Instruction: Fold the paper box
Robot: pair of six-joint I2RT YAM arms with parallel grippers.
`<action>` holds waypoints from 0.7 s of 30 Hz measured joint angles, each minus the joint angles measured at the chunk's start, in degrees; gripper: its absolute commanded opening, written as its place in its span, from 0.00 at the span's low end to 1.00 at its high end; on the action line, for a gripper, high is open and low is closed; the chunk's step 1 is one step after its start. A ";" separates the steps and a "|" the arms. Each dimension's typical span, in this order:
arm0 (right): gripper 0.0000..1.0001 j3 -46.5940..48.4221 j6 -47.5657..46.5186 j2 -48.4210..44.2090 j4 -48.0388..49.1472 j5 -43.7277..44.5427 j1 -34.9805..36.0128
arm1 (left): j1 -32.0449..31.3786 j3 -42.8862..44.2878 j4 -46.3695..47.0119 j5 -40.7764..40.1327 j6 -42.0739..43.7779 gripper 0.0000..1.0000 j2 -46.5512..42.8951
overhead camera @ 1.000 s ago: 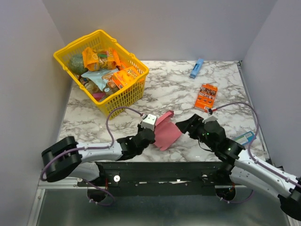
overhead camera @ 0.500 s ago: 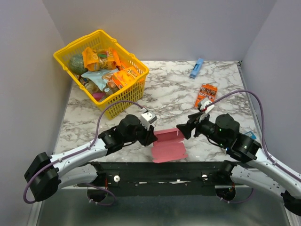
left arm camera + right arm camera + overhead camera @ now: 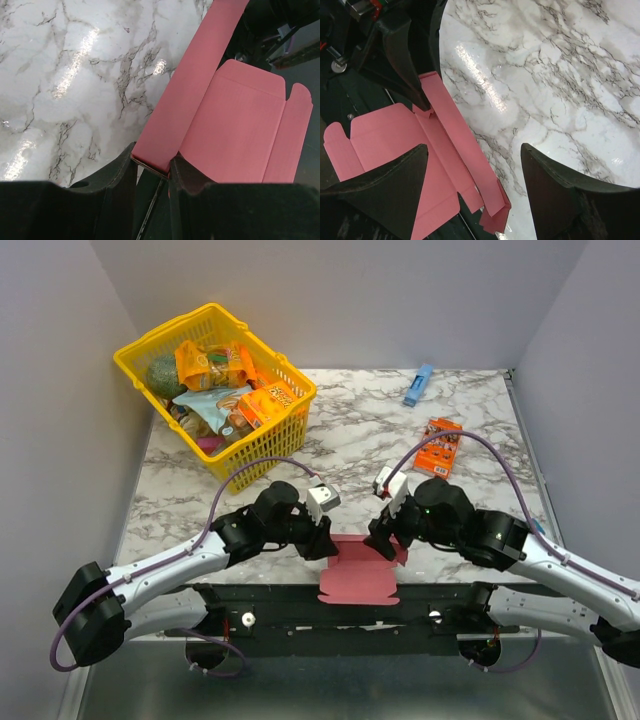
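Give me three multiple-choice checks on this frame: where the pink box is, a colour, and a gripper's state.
1. The paper box lies:
A) at the table's near edge
B) in the far right corner
C) against the left wall

2. The basket is:
A) green
B) yellow
C) white

3. The right gripper is:
A) shut on the paper box
B) shut on nothing
C) open

Answers:
1. A, since the card overhangs that edge.
2. B, since its mesh walls are yellow.
3. C, since its fingers stand wide apart above the card.
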 measured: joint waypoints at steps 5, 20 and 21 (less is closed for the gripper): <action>0.78 -0.02 -0.46 1.40 -0.70 2.43 4.20 | 0.00 0.17 -1.16 1.16 0.09 0.00 -0.15; 0.42 -0.17 -1.99 11.78 -0.81 24.15 19.08 | 0.07 0.22 -1.99 1.92 0.11 0.00 -1.22; 0.38 -0.17 -1.99 12.70 -0.79 25.75 19.63 | 0.07 0.22 -2.01 1.92 0.11 0.00 -1.31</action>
